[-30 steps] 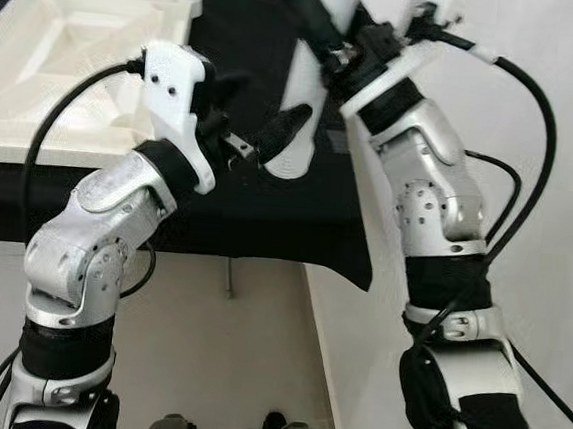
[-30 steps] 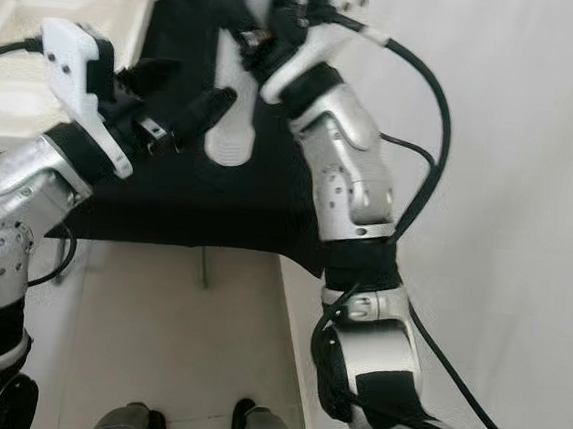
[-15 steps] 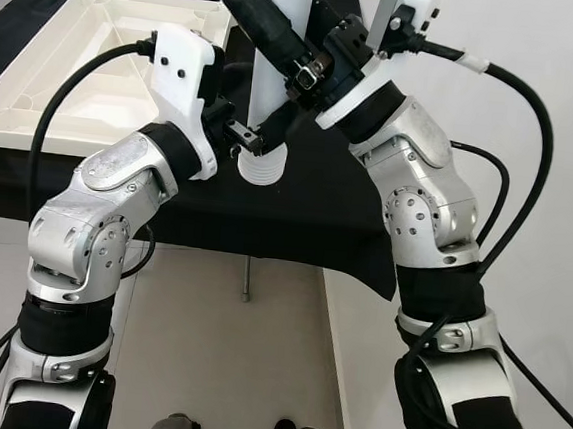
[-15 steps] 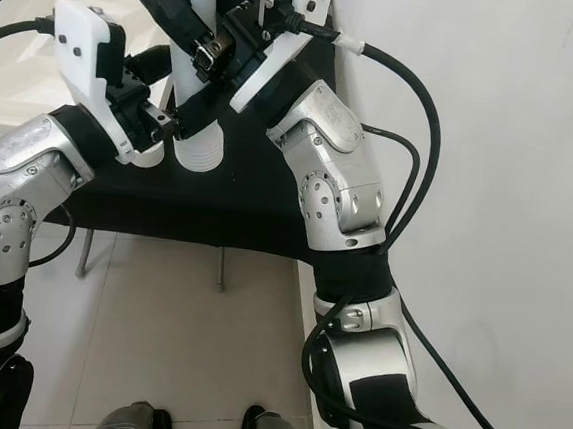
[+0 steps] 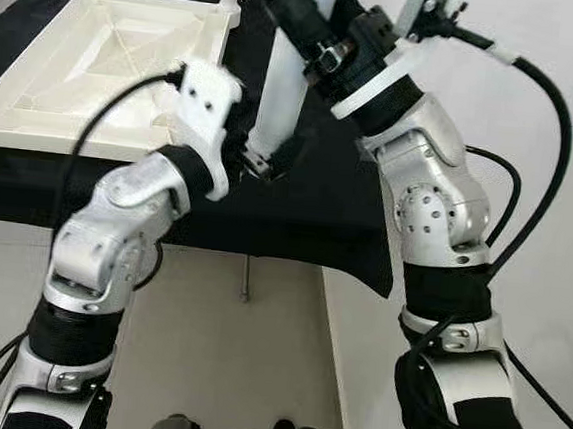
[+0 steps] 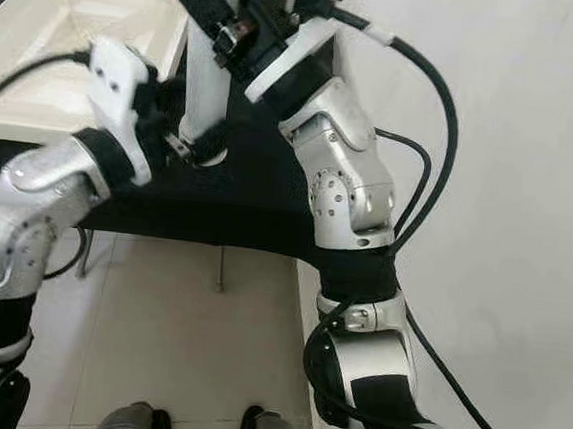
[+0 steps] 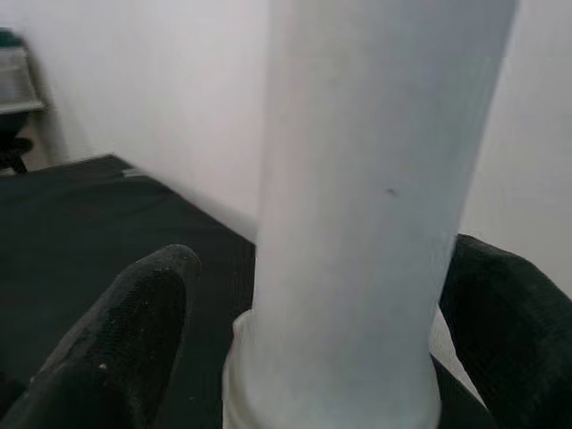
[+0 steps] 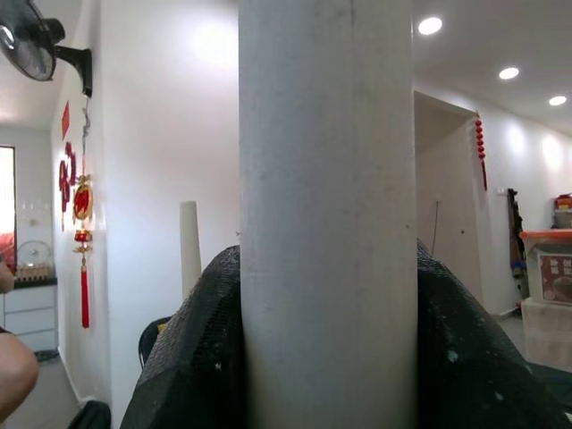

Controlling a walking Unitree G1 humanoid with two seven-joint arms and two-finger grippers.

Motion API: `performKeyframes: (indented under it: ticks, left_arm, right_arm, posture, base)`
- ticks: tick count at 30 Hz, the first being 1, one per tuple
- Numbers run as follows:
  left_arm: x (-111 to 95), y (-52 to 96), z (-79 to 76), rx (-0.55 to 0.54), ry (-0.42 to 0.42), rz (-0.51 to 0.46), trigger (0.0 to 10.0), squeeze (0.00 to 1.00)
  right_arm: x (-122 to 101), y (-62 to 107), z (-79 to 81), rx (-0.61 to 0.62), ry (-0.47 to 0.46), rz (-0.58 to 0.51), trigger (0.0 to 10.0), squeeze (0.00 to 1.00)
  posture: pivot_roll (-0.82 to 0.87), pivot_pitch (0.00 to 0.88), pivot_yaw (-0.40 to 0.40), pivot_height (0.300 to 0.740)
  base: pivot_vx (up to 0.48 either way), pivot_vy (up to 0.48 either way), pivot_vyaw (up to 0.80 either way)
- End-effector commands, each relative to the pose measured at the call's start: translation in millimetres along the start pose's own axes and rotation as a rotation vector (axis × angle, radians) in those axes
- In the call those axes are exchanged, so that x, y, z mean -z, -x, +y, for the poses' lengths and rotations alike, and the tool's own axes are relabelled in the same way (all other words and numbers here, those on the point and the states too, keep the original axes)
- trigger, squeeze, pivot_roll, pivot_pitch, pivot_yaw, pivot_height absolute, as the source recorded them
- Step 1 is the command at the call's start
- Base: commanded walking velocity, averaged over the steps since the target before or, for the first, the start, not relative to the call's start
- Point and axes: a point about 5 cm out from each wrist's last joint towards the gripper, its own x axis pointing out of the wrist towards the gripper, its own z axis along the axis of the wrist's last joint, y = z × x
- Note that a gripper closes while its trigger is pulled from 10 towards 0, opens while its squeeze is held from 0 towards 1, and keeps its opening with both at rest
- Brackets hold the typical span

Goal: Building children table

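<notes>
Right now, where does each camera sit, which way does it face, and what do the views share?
Head, both eyes: look down at both arms, white table leg, tabletop, black cloth.
Left wrist: looks along left gripper at the leg's base; fingers either side.
Right wrist: right gripper clamps the leg; room behind.
Shared: the leg.

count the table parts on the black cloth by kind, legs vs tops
white table legs: 3, two standing on the tabletop's far corners and one upright, held by the right gripper, with the left gripper at its base
white tabletop: 1, lying underside up
total: 4
</notes>
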Motion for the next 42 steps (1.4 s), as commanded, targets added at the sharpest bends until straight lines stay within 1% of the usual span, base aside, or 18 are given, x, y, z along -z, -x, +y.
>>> performKeyframes:
  ticks: [1, 6, 10, 16, 21, 25, 26, 30, 32, 33, 34, 35, 36, 37, 38, 40, 41, 42]
  left_arm:
    - [0.1, -0.6, 0.0, 0.002, -0.039, -0.001, 0.0, 0.00]
    - [0.6, -1.0, 1.7, -0.013, -0.049, -0.003, 0.0, 0.00]
    - [-0.1, -0.9, 2.3, -0.014, -0.008, -0.022, 0.0, 0.00]
    - [0.0, -1.2, 2.4, -0.016, 0.002, -0.027, 0.0, 0.00]
    - [0.2, -0.2, 4.8, -0.019, -0.013, -0.023, 0.0, 0.00]
    - [-0.7, 1.7, 8.4, -0.021, -0.040, -0.022, 0.0, 0.00]
    - [-1.1, 2.2, 9.5, -0.019, -0.050, -0.021, 0.0, 0.00]
    - [-7.2, 6.4, 10.5, 0.047, -0.116, -0.044, 0.0, 0.00]
    - [-14.1, 14.3, 1.1, 0.221, -0.137, -0.066, 0.0, 0.00]
    - [-17.5, 21.6, -7.2, 0.352, -0.125, -0.067, 0.0, 0.00]
    - [-17.5, 21.6, -7.2, 0.352, -0.125, -0.067, 0.0, 0.00]
    - [-19.6, 26.9, -12.9, 0.439, -0.116, -0.065, 0.0, 0.00]
    - [-19.6, 26.9, -12.9, 0.439, -0.116, -0.065, 0.0, 0.00]
    - [-20.4, 35.7, -18.9, 0.557, -0.095, -0.039, 0.0, 0.00]
    - [-20.4, 35.7, -18.9, 0.557, -0.095, -0.039, 0.0, 0.00]
    - [-19.6, 52.5, -26.6, 0.746, -0.052, 0.035, 0.0, 0.00]
    - [-19.6, 52.5, -26.6, 0.746, -0.052, 0.035, 0.0, 0.00]
    - [-19.9, 60.4, -28.4, 0.826, -0.033, 0.069, 0.0, 0.00]
  right_arm:
    - [-7.9, -4.8, 7.7, -0.038, -0.009, -0.036, 10.0, 0.00]
    - [-8.8, -5.2, 9.4, -0.045, -0.015, -0.041, 10.0, 0.00]
    - [-10.5, -5.9, 11.2, -0.055, -0.019, -0.044, 10.0, 0.00]
    - [-11.2, -5.9, 12.6, -0.069, -0.012, -0.035, 10.0, 0.00]
    - [-8.3, -3.3, 11.8, -0.082, 0.037, 0.013, 10.0, 0.00]
    - [-0.1, 1.6, 6.6, -0.097, 0.065, 0.091, 10.0, 0.00]
    - [2.8, 3.8, 4.8, -0.112, 0.081, 0.124, 10.0, 1.00]
    - [9.0, 9.8, 5.2, -0.194, 0.122, 0.205, 10.0, 1.00]
    - [11.1, 14.1, 8.2, -0.264, 0.146, 0.240, 10.0, 1.00]
    - [12.0, 15.6, 9.3, -0.292, 0.151, 0.255, 10.0, 0.90]
    - [12.0, 15.6, 9.3, -0.292, 0.151, 0.255, 10.0, 0.90]
    - [12.7, 16.4, 9.7, -0.309, 0.152, 0.265, 10.0, 0.90]
    - [12.7, 16.4, 9.7, -0.309, 0.152, 0.265, 10.0, 0.90]
    - [14.2, 17.2, 10.2, -0.330, 0.151, 0.280, 10.0, 0.45]
    - [14.2, 17.2, 10.2, -0.330, 0.151, 0.280, 10.0, 0.45]
    - [16.4, 19.2, 11.8, -0.373, 0.140, 0.297, 10.0, 0.18]
    - [16.4, 19.2, 11.8, -0.373, 0.140, 0.297, 10.0, 0.18]
    - [17.7, 20.4, 12.6, -0.397, 0.140, 0.309, 10.0, 0.15]
  posture:
    - [0.06, 0.152, -0.058, 0.740]
    - [0.06, 0.152, -0.056, 0.740]
    - [0.06, 0.152, -0.056, 0.740]
    - [0.06, 0.154, -0.056, 0.740]
    - [0.06, 0.156, -0.057, 0.740]
    - [0.06, 0.159, -0.060, 0.740]
    - [0.06, 0.159, -0.060, 0.740]
    - [0.05, 0.161, -0.065, 0.740]
    - [0.05, 0.161, -0.069, 0.740]
    - [0.05, 0.162, -0.072, 0.740]
    - [0.05, 0.162, -0.072, 0.740]
    - [0.05, 0.162, -0.072, 0.740]
    - [0.05, 0.162, -0.072, 0.740]
    - [0.05, 0.162, -0.072, 0.740]
    - [0.05, 0.162, -0.072, 0.740]
    - [0.05, 0.163, -0.082, 0.740]
    - [0.05, 0.163, -0.082, 0.740]
    - [0.05, 0.164, -0.084, 0.740]
  base:
    - [0.000, 0.000, 0.00]
    - [0.000, 0.000, 0.00]
    - [0.000, 0.000, 0.00]
    - [0.000, 0.000, 0.00]
    - [0.000, 0.000, 0.00]
    - [0.000, 0.000, 0.00]
    - [0.000, 0.000, 0.00]
    - [0.000, 0.000, 0.00]
    - [0.000, 0.000, 0.00]
    - [0.000, 0.000, 0.00]
    - [0.000, 0.000, 0.00]
    - [0.000, 0.000, 0.00]
    - [0.000, 0.000, 0.00]
    - [0.000, 0.000, 0.00]
    - [0.000, 0.000, 0.00]
    - [0.000, 0.000, 0.00]
    - [0.000, 0.000, 0.00]
    - [0.000, 0.000, 0.00]
